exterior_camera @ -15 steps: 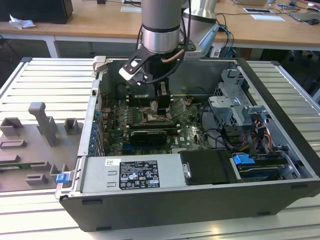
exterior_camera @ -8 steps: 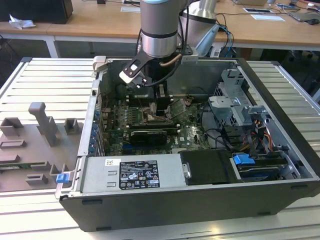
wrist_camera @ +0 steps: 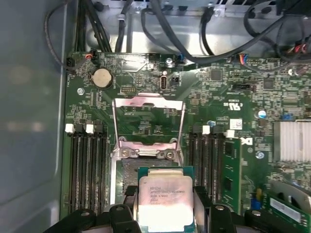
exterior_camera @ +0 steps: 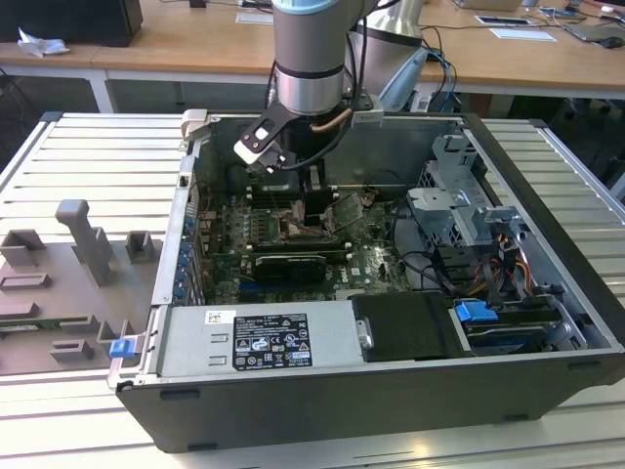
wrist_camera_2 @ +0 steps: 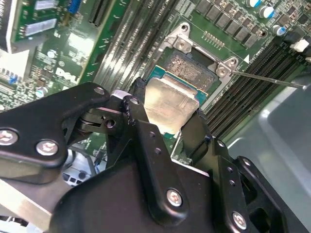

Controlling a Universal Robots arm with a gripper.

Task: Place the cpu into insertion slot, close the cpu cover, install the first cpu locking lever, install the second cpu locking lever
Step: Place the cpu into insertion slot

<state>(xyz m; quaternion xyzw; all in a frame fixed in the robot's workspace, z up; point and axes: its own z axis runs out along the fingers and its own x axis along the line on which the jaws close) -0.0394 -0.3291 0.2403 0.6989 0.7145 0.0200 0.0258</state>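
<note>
Cpu (wrist_camera: 164, 196) in the hand (wrist_camera_2: 167, 116), close over open insertion slot (wrist_camera_2: 192, 67)

Open from above, the computer case (exterior_camera: 293, 415) leaves the gripper (wrist_camera_2: 167, 107), carrying the cpu (wrist_camera: 165, 194), a clear drop to the insertion slot (wrist_camera_2: 190, 65); the cpu cover (wrist_camera: 148, 103) stands hinged open beyond it, memory slots (wrist_camera: 87, 167) flank both sides, cables (wrist_camera: 97, 26) crowd the wall beyond.

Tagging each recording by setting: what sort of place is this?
Likely a robotics lab or workshop: a robot arm reaches into an open computer case on a slotted metal table, with wooden desks behind.
</note>
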